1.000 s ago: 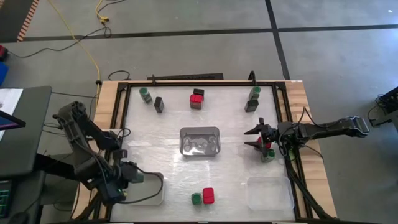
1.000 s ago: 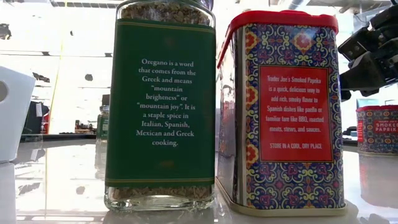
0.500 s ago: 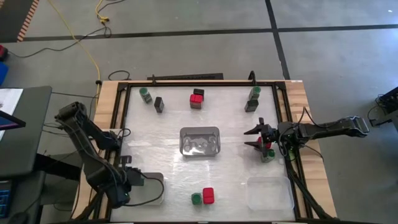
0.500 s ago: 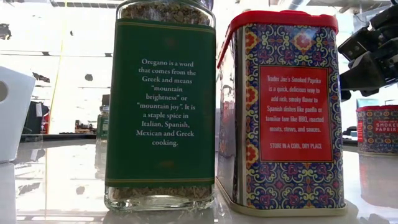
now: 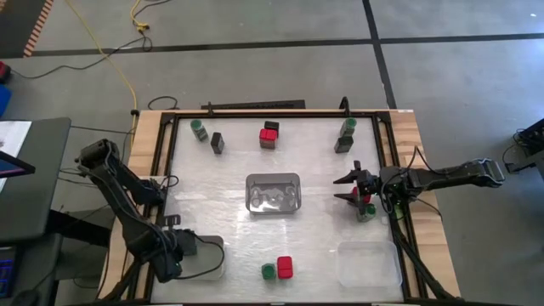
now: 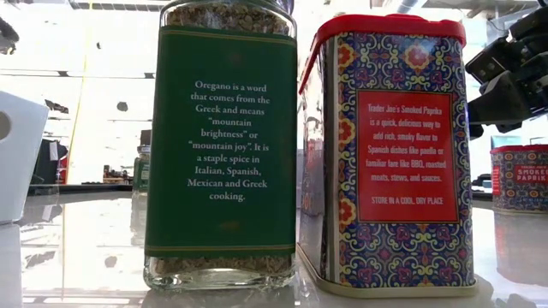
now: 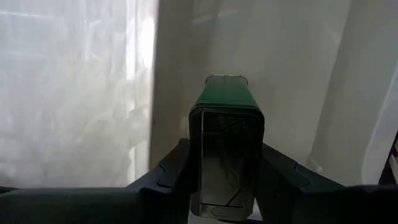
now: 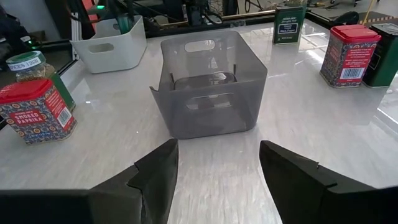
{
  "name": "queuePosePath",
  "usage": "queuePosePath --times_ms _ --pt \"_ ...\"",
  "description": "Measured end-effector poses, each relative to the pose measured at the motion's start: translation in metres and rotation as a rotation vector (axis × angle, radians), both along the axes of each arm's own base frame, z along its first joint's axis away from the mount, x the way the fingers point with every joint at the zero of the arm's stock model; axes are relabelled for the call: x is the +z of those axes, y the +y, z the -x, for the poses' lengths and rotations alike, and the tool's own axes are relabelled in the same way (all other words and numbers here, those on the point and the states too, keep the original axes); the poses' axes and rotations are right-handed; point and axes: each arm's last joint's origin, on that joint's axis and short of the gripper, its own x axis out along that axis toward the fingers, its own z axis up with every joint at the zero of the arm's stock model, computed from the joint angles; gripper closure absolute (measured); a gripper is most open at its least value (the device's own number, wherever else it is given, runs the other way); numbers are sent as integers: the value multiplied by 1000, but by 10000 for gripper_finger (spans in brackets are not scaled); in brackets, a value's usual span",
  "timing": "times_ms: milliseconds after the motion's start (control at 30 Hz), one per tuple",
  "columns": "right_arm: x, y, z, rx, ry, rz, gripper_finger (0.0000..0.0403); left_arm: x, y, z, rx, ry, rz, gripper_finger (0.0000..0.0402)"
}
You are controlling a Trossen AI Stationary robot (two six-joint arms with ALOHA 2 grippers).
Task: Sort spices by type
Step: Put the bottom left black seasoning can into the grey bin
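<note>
Two arms | left jaws [image 7: 227,180] clamp green tin [image 7: 227,155] | right jaws [image 8: 217,171] parted, empty

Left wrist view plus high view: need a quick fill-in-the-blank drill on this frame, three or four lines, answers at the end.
1. The left gripper is shut on a ____ tin.
2. That gripper sits over the ____ bin at the table's near left corner.
3. The right gripper is open and faces the ____ bin at the table's centre.
4. In the low view, the red-topped tin is labelled Smoked ____.

Missing words: green; white; grey; Paprika
</note>
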Motion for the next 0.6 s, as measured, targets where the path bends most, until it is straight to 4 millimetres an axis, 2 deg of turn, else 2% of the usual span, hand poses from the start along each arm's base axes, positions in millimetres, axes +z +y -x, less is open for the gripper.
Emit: queuePosePath --times_ms 600 --pt "0 0 0 0 -1 0 148 -4 1 1 -131 7 -31 279"
